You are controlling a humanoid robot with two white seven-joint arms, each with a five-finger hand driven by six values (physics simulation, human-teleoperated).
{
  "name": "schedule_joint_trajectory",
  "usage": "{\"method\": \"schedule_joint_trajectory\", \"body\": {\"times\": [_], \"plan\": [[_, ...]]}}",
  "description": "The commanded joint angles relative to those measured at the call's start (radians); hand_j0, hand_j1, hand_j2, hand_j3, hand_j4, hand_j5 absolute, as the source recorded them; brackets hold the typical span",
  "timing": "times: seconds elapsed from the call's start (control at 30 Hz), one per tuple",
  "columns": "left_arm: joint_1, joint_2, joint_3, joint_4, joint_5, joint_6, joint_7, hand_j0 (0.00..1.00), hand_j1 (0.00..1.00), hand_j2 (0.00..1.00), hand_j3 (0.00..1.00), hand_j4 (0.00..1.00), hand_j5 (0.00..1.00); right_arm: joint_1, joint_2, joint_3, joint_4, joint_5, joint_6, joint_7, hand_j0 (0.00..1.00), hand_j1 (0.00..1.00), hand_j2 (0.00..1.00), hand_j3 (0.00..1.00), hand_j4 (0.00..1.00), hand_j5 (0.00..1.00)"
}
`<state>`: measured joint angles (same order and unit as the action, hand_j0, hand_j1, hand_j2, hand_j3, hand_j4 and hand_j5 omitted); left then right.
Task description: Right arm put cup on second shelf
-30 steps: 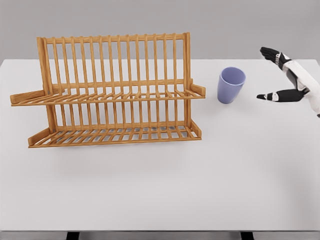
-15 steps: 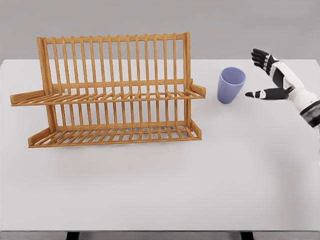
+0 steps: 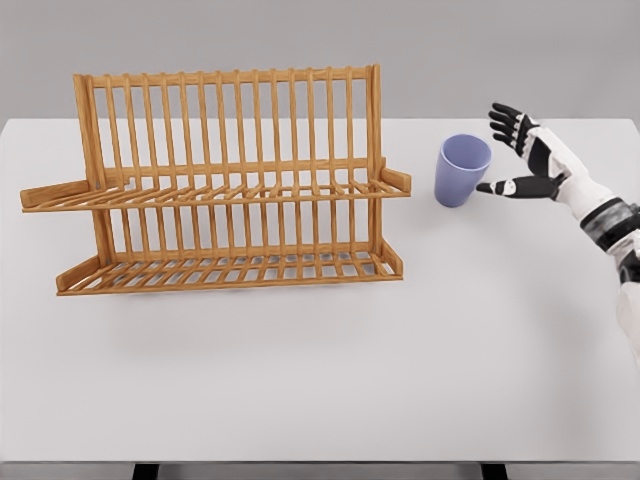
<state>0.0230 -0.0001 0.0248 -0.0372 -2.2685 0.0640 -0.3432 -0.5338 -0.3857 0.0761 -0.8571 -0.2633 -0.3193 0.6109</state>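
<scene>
A pale purple cup point(image 3: 462, 169) stands upright on the white table point(image 3: 330, 370), just right of the wooden two-tier dish rack point(image 3: 222, 185). My right hand point(image 3: 498, 150) hovers close to the cup's right side with its fingers point(image 3: 506, 118) spread and the thumb point(image 3: 497, 186) stretched toward the cup, a small gap left between them. It holds nothing. The rack's upper shelf point(image 3: 215, 190) and lower shelf point(image 3: 230, 270) carry nothing. The left arm does not show.
The rack's right end point(image 3: 395, 180) juts out close to the cup's left side. The table's far edge runs just behind the cup and the hand.
My right hand has moved left toward the cup, from near the picture's right edge to just beside the cup, staying open. Cup and rack have not moved.
</scene>
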Motion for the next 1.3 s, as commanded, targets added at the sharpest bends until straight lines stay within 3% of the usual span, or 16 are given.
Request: {"method": "schedule_joint_trajectory", "body": {"times": [0.0,0.2,1.27], "plan": [[0.000,0.000,0.000,0.000,0.000,0.000,0.000,1.00,1.00,1.00,1.00,1.00,1.00,0.000,0.011,0.001,0.012,-0.007,0.000,0.000,1.00,1.00,1.00,1.00,1.00,1.00],[0.000,0.000,0.000,0.000,0.000,0.000,0.000,1.00,1.00,1.00,1.00,1.00,1.00,-0.012,0.016,0.001,0.047,-0.007,0.000,0.000,1.00,1.00,1.00,1.00,1.00,1.00],[0.000,0.000,0.000,0.000,0.000,0.000,0.000,1.00,1.00,1.00,1.00,1.00,1.00,-0.021,0.071,0.004,0.093,0.003,-0.001,0.000,1.00,1.00,1.00,1.00,1.00,1.00]]}}
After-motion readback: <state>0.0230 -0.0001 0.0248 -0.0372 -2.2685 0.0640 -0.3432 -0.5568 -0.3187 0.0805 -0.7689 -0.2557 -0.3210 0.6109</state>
